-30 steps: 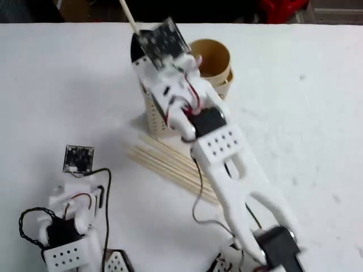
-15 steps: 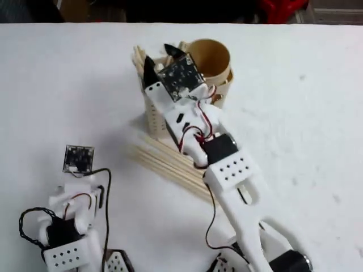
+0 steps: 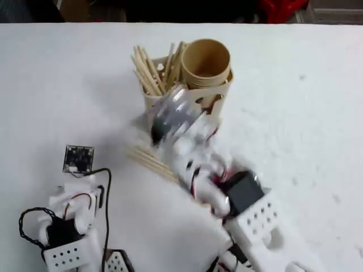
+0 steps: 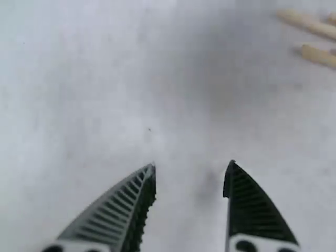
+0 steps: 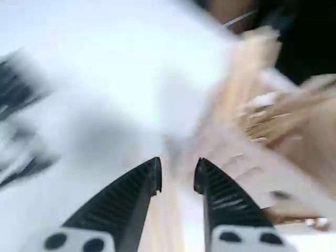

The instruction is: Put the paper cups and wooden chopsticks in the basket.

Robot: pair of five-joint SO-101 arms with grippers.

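Note:
A cream basket (image 3: 212, 101) stands at the far middle of the table, with several wooden chopsticks (image 3: 148, 72) leaning in one end and stacked paper cups (image 3: 205, 61) in the other. More chopsticks (image 3: 148, 160) lie flat on the table in front of it. My right gripper (image 3: 160, 126), blurred, hangs just in front of the basket above those loose sticks. In its wrist view the right gripper (image 5: 177, 170) is slightly open and holds nothing, with the basket's chopsticks (image 5: 273, 118) beyond it. My left gripper (image 4: 190, 173) is open over bare table, with chopstick ends (image 4: 307, 26) ahead.
The left arm (image 3: 68, 224) sits folded at the near left corner, with cables beside it. White table (image 3: 295, 113) spreads to the right and the far left of the basket. Dark clutter lies past the table's far edge.
The right arm held a chopstick upright over the basket, let it go there, and has pulled back toward the near side. The left arm has not moved.

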